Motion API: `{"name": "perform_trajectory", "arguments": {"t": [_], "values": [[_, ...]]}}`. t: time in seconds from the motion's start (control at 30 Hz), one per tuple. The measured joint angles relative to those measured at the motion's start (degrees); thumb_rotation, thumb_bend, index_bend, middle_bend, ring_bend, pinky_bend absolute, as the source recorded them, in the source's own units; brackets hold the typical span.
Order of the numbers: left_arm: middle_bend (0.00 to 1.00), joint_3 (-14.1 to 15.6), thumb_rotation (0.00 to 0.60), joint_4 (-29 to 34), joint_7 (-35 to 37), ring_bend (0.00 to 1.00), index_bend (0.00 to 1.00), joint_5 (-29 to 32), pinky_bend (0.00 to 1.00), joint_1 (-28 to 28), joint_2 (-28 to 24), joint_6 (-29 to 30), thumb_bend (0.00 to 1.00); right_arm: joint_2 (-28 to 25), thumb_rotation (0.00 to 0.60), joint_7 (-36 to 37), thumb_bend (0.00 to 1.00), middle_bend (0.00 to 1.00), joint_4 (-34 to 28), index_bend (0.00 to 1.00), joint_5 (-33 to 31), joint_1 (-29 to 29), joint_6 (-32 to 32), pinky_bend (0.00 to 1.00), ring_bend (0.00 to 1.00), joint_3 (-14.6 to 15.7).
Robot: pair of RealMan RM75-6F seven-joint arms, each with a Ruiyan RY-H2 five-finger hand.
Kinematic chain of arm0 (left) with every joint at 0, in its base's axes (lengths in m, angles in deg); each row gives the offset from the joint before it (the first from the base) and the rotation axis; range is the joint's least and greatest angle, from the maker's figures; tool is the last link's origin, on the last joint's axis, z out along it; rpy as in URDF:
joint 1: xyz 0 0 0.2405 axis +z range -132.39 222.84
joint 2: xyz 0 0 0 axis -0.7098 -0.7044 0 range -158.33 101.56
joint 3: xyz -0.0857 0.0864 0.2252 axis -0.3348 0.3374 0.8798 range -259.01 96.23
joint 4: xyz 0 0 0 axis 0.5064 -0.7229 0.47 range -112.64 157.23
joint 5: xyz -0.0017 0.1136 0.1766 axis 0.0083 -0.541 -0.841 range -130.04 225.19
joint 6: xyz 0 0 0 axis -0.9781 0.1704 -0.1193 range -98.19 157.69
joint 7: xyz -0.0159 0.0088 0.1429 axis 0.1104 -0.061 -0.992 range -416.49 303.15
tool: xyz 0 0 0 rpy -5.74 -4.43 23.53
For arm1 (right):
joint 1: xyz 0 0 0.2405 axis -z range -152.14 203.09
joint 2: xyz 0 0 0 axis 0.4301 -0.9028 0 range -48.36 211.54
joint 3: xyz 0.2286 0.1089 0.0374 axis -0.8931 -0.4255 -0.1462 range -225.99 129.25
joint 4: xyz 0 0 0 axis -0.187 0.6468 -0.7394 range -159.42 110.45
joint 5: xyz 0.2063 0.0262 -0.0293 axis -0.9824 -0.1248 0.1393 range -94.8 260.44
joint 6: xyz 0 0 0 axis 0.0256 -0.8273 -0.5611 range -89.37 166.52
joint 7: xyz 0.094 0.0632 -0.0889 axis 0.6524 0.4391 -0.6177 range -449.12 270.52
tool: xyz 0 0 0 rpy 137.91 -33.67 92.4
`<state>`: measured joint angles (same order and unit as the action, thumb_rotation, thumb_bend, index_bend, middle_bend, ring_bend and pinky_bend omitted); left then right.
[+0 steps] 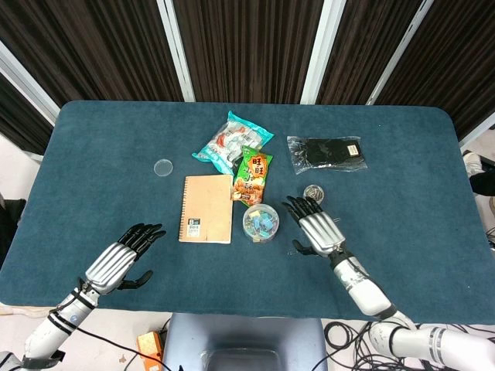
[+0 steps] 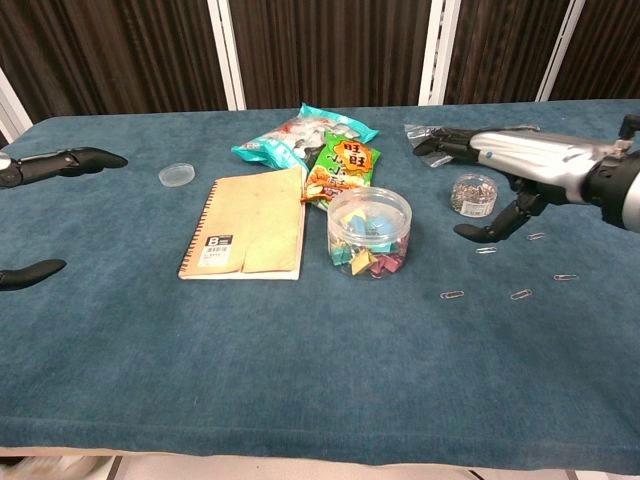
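I see dark pleated curtains (image 1: pixel 247 46) behind, split by white vertical posts (image 1: pixel 176 46). Table (image 1: pixel 433 193) covered in blue cloth. Pale floor (image 1: pixel 15 166) at left; cables (image 1: pixel 344 336) below front edge.

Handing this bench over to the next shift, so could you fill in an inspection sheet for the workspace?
Surface: blue cloth table, flat.
Job's things: small jar of paper clips below the right hand's fingers; loose paper clips on the cloth.
Clutter: notebook, tub of binder clips, two snack bags, black item in clear bag, clear lid.
Hands: left hand open, holding nothing; right hand open above the jar.
Cables: bundle on floor.
Surroundings: dark curtains.
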<state>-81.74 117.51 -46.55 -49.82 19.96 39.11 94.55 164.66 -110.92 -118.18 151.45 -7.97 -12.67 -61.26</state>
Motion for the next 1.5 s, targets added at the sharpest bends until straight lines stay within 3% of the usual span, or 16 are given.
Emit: {"name": "perform_trajectory", "arguments": {"t": [0.3,0.47,0.67,0.8,1.03,1.2,1.5], "values": [[0.0,2.68,0.6,0.75,-3.53,0.0,0.0,-1.25,0.0,3.25,-2.17,5.49,0.38,-4.15,0.6,-0.43,0.31,0.0,-1.47,0.01,-0.97,0.78,-2.41,0.0,0.0,1.64],[0.0,5.32,0.6,-1.53,-7.06,0.0,0.0,-4.36,0.0,8.76,-3.09,14.34,0.38,-8.99,0.6,1.51,0.31,0.0,-1.84,0.14,1.12,3.15,-4.68,0.0,0.0,3.98],[0.0,10.09,0.6,-11.17,-9.66,0.0,0.0,-9.27,0.0,18.25,-0.53,27.07,0.38,-10.35,0.6,6.02,0.31,0.0,1.41,0.29,6.27,4.98,-5.35,0.0,0.0,7.77],[0.0,11.3,0.6,-17.57,-9.33,0.0,0.0,-10.52,0.0,22.92,2.5,31.78,0.38,-8.9,0.6,8.24,0.31,0.0,5.83,0.39,10.41,5.58,-5.95,0.0,0.0,10.09],[0.0,12.02,0.6,-20.43,-6.7,0.0,0.0,-11.32,0.0,24.07,5.26,33.4,0.38,-2.47,0.6,11.48,0.31,0.0,14.53,0.46,15.71,5.88,-7.31,0.0,0.0,12.65],[0.0,12.49,0.6,-24.19,-4.79,0.0,0.0,-12.02,0.0,25.12,6.45,35.32,0.38,0.42,0.6,12.24,0.31,0.0,17.83,0.48,16.53,5.88,-7.76,0.0,0.0,13.09],[0.0,12.45,0.6,-24.61,-4.86,0.0,0.0,-11.61,0.0,25.54,6.42,34.87,0.38,3.65,0.6,12.89,0.31,0.0,20.91,0.49,15.55,4.66,-5.58,0.0,0.0,12.52]]}}
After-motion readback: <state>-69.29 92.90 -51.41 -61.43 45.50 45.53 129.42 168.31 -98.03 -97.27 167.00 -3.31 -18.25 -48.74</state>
